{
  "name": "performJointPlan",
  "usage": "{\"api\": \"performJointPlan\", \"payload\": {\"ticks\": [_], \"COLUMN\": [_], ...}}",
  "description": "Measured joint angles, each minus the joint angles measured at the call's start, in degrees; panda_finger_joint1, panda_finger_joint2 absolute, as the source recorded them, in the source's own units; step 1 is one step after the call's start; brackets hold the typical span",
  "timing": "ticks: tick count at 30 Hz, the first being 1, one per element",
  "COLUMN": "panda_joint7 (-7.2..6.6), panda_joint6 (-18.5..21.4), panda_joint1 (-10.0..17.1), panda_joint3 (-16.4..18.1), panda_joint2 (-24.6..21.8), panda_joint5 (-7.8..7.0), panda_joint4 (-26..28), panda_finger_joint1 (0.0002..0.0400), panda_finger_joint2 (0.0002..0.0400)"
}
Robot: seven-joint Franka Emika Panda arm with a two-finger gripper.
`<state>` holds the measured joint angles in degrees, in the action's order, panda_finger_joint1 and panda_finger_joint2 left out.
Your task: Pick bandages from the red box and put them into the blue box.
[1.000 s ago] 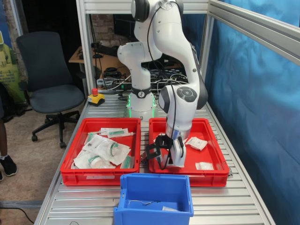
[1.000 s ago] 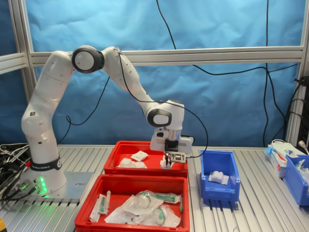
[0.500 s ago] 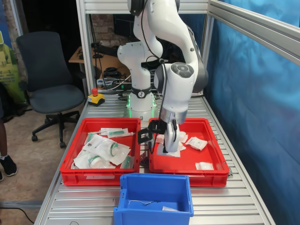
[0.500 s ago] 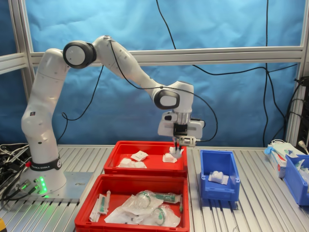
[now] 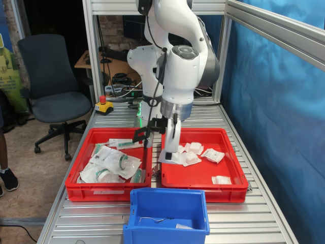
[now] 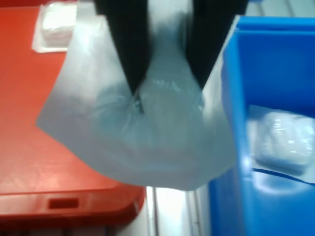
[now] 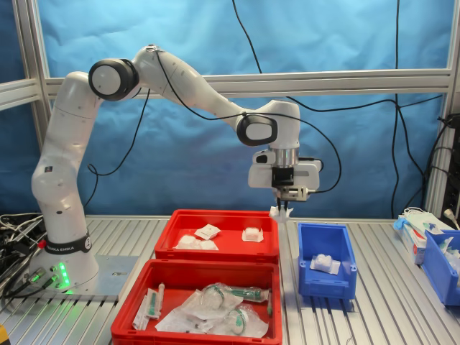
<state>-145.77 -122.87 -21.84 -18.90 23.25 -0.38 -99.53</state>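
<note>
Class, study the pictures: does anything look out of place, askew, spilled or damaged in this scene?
Nothing looks spilled or damaged. The one thing off its resting place is the bandage, pinched by the gripper and hanging crumpled, between the red box and the blue box. Other packets lie inside the boxes.

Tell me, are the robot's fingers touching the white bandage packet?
Touching. In the wrist view, the two black fingers pinch the top of the bandage packet, which hangs from them.
</note>
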Motion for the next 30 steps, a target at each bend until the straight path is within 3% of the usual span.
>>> {"api": "performJointPlan", "payload": {"ticks": [12, 30], "panda_joint7": [0.0, 0.0], "panda_joint6": [0.3, -0.6], "panda_joint1": [0.6, 2.6], "panda_joint3": [-2.1, -2.7], "panda_joint2": [0.9, 10.1], "panda_joint5": [1.35, 2.85], "panda_joint4": [6.2, 18.4], "panda_finger_joint1": [0.0049, 0.0049], "panda_finger_joint2": [0.0049, 0.0049]}}
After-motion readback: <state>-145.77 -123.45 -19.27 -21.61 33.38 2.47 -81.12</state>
